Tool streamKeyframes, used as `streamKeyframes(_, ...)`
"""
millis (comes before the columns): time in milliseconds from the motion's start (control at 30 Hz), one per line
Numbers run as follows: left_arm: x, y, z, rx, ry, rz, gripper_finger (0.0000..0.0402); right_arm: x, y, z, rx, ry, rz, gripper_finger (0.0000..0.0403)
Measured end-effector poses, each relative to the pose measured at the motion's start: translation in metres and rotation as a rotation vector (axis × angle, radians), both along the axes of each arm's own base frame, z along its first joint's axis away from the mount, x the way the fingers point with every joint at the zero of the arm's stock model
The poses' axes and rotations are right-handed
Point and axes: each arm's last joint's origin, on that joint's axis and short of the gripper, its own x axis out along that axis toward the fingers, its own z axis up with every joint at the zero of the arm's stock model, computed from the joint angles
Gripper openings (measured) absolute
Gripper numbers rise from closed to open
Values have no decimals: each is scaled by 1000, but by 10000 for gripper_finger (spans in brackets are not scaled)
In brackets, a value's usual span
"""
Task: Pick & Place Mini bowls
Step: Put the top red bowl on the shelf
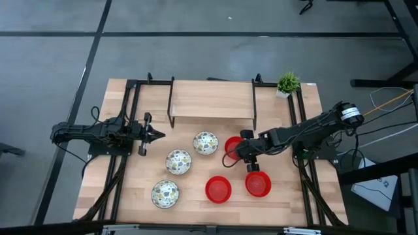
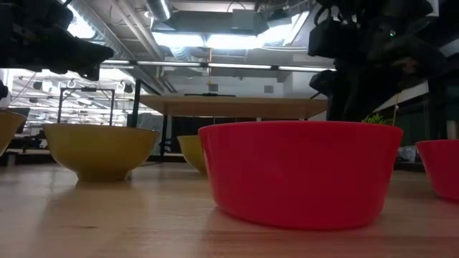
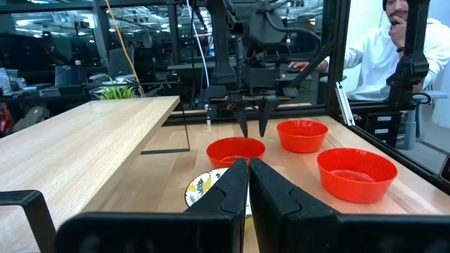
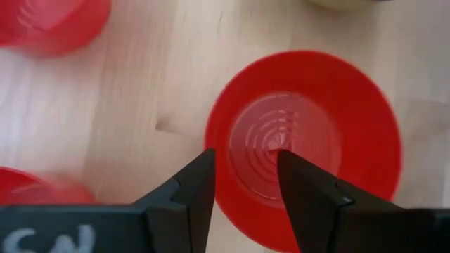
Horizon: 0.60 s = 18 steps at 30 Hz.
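Sitting closest along the front edge of the table [image 1: 196,215] were a cream-white speckled bowl [image 1: 165,193] toward the left, a red bowl [image 1: 218,188] about mid-table and a 2nd red bowl [image 1: 258,184] just to its right; from table height that middle red one [image 2: 300,170] filled most of the sight line. A step farther back lay 2 more speckled bowls, one [image 1: 178,162] left of centre and another [image 1: 205,143] just beyond it, the latter close beside the 3rd red bowl.

Level with that farthest speckled bowl, the 3rd red bowl [image 1: 230,146] sat partly under the right gripper [image 1: 241,154]. That gripper hung over this bowl with its jaws spread, one dark finger [image 4: 188,188] over the bowl's rim [image 4: 219,138] and the other finger [image 4: 311,190] over the inside; whether they touched the bowl I couldn't tell. No bowl was pinched.

Off at the left side of the table, the left gripper [image 1: 157,136] waited with its jaws pressed together and nothing between them, pointing across toward the bowls.

Farther back stood a low wooden shelf [image 1: 212,104], and at the far right corner a small green potted plant [image 1: 287,84]. Beyond the table, a person in a white sleeve [image 3: 365,56] sat.
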Motion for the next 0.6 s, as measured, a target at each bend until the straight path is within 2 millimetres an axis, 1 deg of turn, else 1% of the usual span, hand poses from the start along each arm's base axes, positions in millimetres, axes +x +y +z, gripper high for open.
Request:
streamKeyframes(267,0,0,0,0,0,0,10,4,7,-12,-7,31,20,152)
streamKeyframes(600,0,0,0,0,0,0,8,8,8,-24,-17,75,17,152)
